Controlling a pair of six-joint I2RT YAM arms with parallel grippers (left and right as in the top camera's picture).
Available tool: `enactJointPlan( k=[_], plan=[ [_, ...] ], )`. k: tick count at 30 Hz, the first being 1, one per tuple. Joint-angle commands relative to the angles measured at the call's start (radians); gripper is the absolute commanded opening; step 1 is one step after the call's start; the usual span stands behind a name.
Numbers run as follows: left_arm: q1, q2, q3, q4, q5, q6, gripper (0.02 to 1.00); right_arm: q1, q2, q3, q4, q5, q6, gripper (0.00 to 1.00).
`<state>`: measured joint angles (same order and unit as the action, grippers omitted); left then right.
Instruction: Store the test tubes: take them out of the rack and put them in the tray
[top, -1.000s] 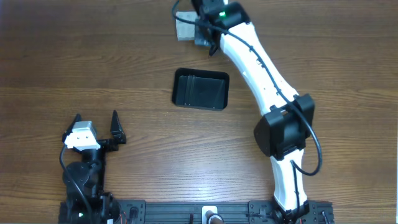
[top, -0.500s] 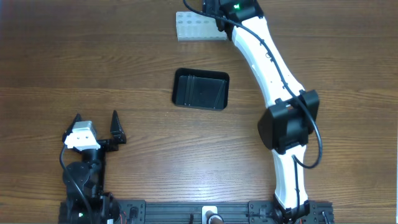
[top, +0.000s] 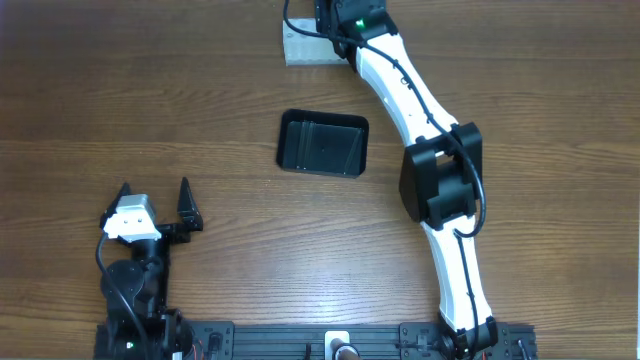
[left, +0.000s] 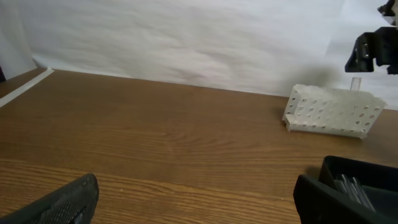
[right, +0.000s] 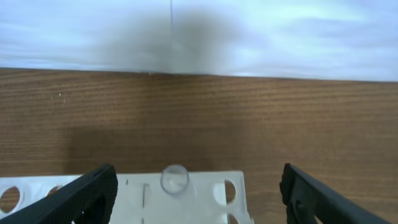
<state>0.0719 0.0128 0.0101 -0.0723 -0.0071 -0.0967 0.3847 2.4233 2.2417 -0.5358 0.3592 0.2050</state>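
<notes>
Brown wood-grain counter (top: 150, 90) runs under both arms, and a white wall (left: 186, 37) rises behind its far edge. Seen from above, a black tray (top: 323, 143) lies near the middle of the counter. Several clear tubes (left: 348, 185) lie flat inside it, as the left wrist view shows. At 12 o'clock from the tray, apart from it, stands the white rack (top: 305, 50), a perforated block with rows of round holes.

One test tube (right: 175, 178) stands upright in the rack, in a hole near the rack's 3 o'clock end. In the left wrist view the test tube (left: 356, 83) sticks up above the rack's (left: 329, 111) top edge.

Reaching from the bottom edge toward 12 o'clock, the right arm puts the right gripper (top: 335, 22) over that end of the rack. Its own wrist view looks down on the rack (right: 205, 193) with the right gripper (right: 198, 180) spread wide, one finger off to each side of the tube and neither touching it. It holds nothing. From the left wrist camera the right gripper (left: 373, 50) hangs just above the tube's top.

At 8 o'clock from the tray and well apart from it, the left gripper (top: 155, 200) hangs low over bare wood. Its fingers also stand wide, and it holds nothing; in its own view the left gripper (left: 193, 199) faces the tray (left: 367, 171) and the rack.
</notes>
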Motion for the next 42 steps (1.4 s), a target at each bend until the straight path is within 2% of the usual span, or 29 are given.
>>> enactJointPlan(
  k=[1,10,14,34,40,42],
  plan=[
    [0.004,-0.008,-0.004,-0.003,0.01,0.011,0.998,0.0,0.036,0.009,0.037,0.017,-0.051,0.831],
    [0.004,-0.008,-0.004,-0.003,0.01,0.011,0.998,0.0,0.07,0.009,0.076,0.017,-0.058,0.816],
    [0.004,-0.008,-0.004,-0.003,0.01,0.011,0.996,0.0,0.076,0.009,0.079,0.017,-0.058,0.774],
    [0.004,-0.008,-0.005,-0.003,0.01,0.011,0.998,-0.006,0.096,0.008,0.076,0.016,-0.057,0.755],
    [0.004,-0.008,-0.004,-0.003,0.01,0.011,0.998,-0.006,0.097,0.008,0.076,0.016,-0.057,0.66],
    [0.004,-0.008,-0.004,-0.003,0.01,0.011,0.998,-0.006,0.096,0.008,0.076,0.016,-0.057,0.592]
  ],
)
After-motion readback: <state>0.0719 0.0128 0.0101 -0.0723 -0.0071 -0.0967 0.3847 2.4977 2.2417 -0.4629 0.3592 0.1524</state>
